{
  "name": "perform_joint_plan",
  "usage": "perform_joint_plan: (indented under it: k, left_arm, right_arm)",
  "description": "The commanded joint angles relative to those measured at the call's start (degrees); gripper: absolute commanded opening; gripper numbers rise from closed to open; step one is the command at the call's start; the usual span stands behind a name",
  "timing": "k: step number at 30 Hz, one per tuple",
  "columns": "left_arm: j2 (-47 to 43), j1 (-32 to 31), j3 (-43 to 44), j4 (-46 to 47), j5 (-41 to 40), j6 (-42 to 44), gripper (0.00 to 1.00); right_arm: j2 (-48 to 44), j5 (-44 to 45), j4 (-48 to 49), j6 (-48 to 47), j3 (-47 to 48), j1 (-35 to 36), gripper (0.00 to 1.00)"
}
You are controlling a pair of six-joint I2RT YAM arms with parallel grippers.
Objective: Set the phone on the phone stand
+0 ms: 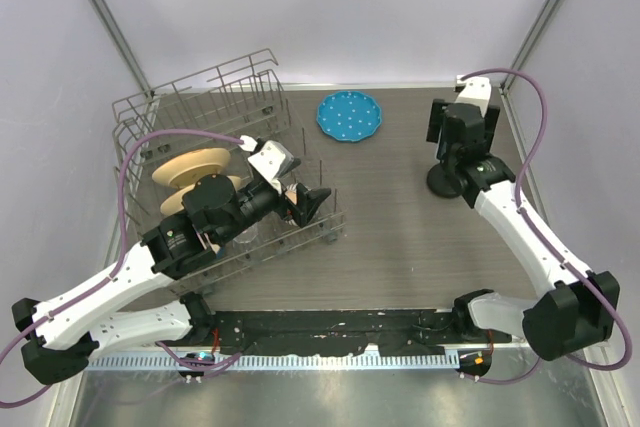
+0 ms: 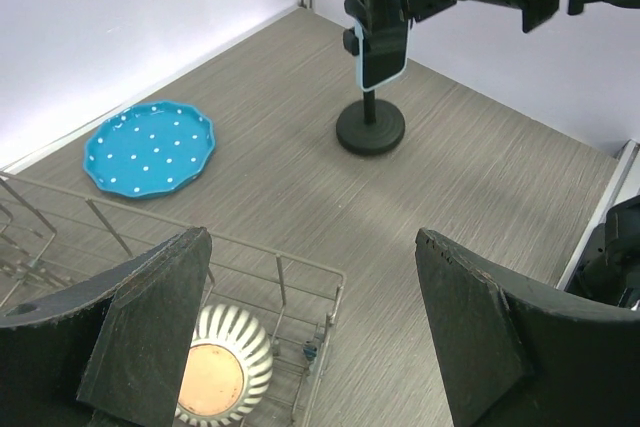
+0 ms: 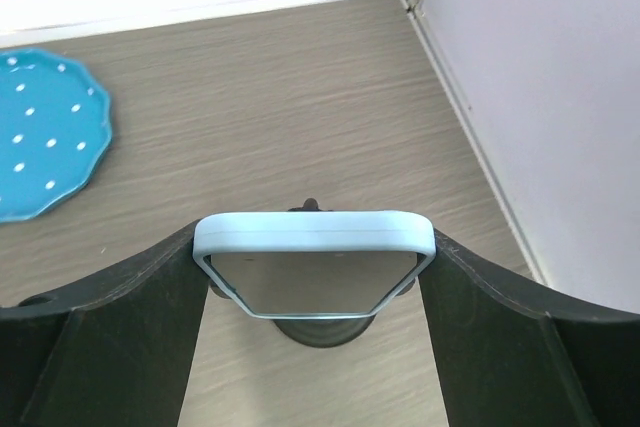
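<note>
The right hand (image 3: 315, 259) clamps the phone (image 3: 315, 230) by its light blue sides, upright, just over the post of the phone stand (image 2: 370, 129) on the table (image 1: 400, 227). The left hand (image 2: 315, 337) hangs wide open and empty above the dish rack (image 1: 200, 97).

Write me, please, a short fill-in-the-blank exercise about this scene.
The phone sits between the fingers of the ____ claw. The left claw is ____, holding nothing. The dotted plate is ____. The phone stand has a round ____ base.
Missing words: right; open; blue; black.
</note>
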Motion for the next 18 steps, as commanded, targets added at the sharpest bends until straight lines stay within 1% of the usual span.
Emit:
perform_joint_plan:
  k: [1,4,5,10,12,14,16,18]
  left_arm:
    - [0.1,-0.4,-0.3,1.2,-1.4,0.7,0.87]
    - [0.3,-0.7,-0.4,1.1,-1.4,0.7,0.87]
    - [0.3,-0.8,-0.4,1.1,-1.4,0.8,0.87]
    - [0.9,-0.9,-0.6,1.2,-1.8,1.0,0.87]
    - [1.0,-0.9,-0.7,1.2,-1.9,1.2,0.87]
    - [1.3,-0.9,-0.7,1.2,-2.3,1.6,0.87]
    - [1.8,-0.9,-0.7,1.2,-2.6,1.7,0.87]
    - [2.3,-0.9,-0.9,1.4,-3.0,1.9,0.87]
  right_arm:
    - [2.6,-7.7,20.8,-8.1,2.7,-4.1,0.01]
    - [6.5,-12.7,26.8,-8.3,3.3,-8.2,0.01]
    - [7.6,-14.3,29.4,-7.4,3.9,-10.8,0.01]
    - [16.2,-23.4,36.4,-4.6,9.2,-16.6,0.01]
    - [20.2,-25.1,39.8,-3.0,10.7,-18.4,0.01]
    - [24.2,-26.9,43.2,-2.6,12.9,-18.7,0.01]
    - [26.9,-27.3,44.1,-3.5,15.7,-18.6,0.01]
    - [30.4,-28.0,47.1,-4.2,16.8,-18.7,0.01]
